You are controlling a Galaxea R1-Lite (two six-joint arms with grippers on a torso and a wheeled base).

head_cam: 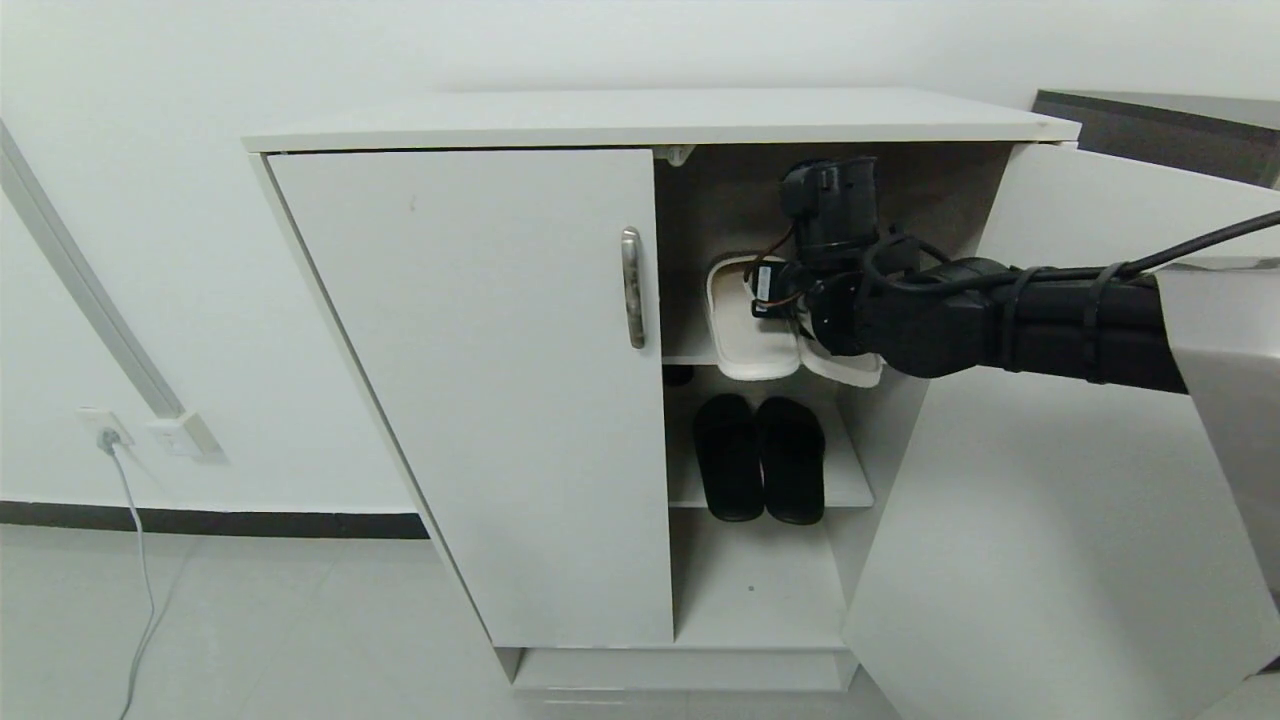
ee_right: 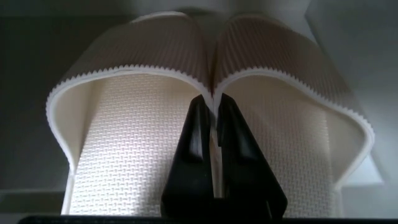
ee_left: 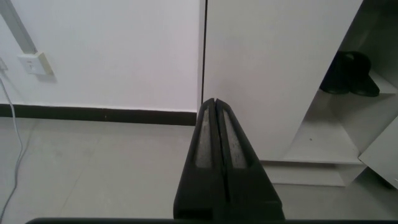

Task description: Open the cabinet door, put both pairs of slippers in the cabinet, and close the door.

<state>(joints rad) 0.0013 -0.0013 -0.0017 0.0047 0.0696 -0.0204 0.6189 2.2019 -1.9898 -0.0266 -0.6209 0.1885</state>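
Right gripper (ee_right: 213,112) pinches adjoining inner walls of white slippers (ee_right: 124,149), so pair handles as one unit at upper shelf (head_cam: 684,352). Black slippers (head_cam: 760,458) occupy shelf below. Left gripper (ee_left: 215,109): fingers together, empty, held clear.

The upper shelf (head_cam: 688,348) carries white slippers (head_cam: 745,340); the middle shelf (head_cam: 848,485) carries black slippers (head_cam: 790,460).

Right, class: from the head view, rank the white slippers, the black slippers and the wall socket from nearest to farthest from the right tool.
1. The white slippers: pinched in the right tool, at the upper shelf.
2. The black slippers: on the lower shelf, just beneath.
3. The wall socket: low on the wall, far off to the left of the cabinet.
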